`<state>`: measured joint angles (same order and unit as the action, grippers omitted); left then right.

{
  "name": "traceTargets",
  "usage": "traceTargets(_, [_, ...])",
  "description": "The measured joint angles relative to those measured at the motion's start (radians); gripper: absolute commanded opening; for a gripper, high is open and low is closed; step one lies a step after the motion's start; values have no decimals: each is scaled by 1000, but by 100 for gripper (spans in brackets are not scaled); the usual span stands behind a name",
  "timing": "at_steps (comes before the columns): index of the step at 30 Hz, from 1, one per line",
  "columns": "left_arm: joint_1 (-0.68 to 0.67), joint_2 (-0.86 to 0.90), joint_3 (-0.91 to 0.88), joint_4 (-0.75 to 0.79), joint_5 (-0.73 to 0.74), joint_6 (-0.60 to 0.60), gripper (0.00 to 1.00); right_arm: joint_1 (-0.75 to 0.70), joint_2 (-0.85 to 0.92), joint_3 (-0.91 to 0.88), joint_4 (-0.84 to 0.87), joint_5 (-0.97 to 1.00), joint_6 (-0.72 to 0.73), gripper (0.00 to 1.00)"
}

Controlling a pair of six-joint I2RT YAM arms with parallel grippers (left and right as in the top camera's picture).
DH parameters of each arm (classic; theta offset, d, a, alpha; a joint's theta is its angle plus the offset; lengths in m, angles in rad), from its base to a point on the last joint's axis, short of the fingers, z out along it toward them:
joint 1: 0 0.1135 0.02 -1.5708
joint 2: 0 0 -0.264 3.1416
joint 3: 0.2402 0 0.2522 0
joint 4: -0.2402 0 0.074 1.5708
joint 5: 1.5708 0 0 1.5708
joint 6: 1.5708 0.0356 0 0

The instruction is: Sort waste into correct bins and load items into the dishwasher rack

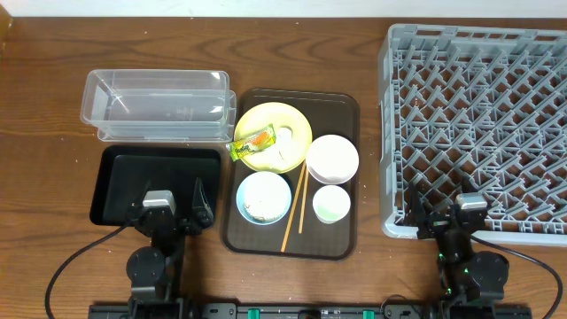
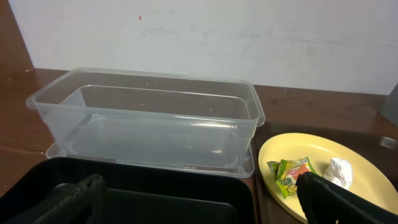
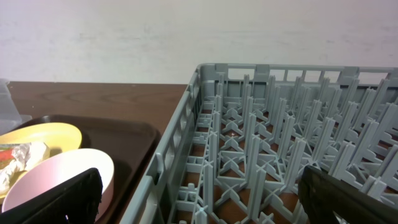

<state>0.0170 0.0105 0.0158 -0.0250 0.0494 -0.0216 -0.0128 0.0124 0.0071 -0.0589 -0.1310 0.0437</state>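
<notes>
On the brown serving tray [image 1: 345, 111] a yellow plate [image 1: 288, 120] carries the yellow-green wrapper [image 1: 251, 143] and a white scrap [image 1: 285, 135]. Around it stand a pink bowl [image 1: 332, 158], a green cup [image 1: 331, 204], a light blue bowl [image 1: 264, 197] with pale bits inside, and chopsticks [image 1: 297, 204]. The clear tub [image 1: 155, 106] lies behind the black tray [image 1: 159, 177]. My left gripper [image 1: 168, 213] hangs open over the black tray's near edge. My right gripper [image 1: 440, 217] is open at the near left corner of the grey rack [image 1: 478, 124]. Neither holds anything.
In the left wrist view the tub [image 2: 149, 118] fills the middle, with the plate [image 2: 323, 155] and wrapper [image 2: 289, 174] at the right. The right wrist view shows the rack's pegs [image 3: 249, 124] ahead and the pink bowl [image 3: 62, 171] at the left. Cables trail at the table's near edge.
</notes>
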Motion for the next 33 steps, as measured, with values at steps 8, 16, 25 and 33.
traceTargets(8, [0,0,0,0,0,0,100,0,0,0,0,0,0,99])
traceTargets(16, [0,0,0,0,0,0,100,0,0,0,0,0,0,99])
traceTargets(25, [0,0,0,0,0,0,100,0,0,0,0,0,0,99])
traceTargets(33, [0,0,0,0,0,0,100,0,0,0,0,0,13,99])
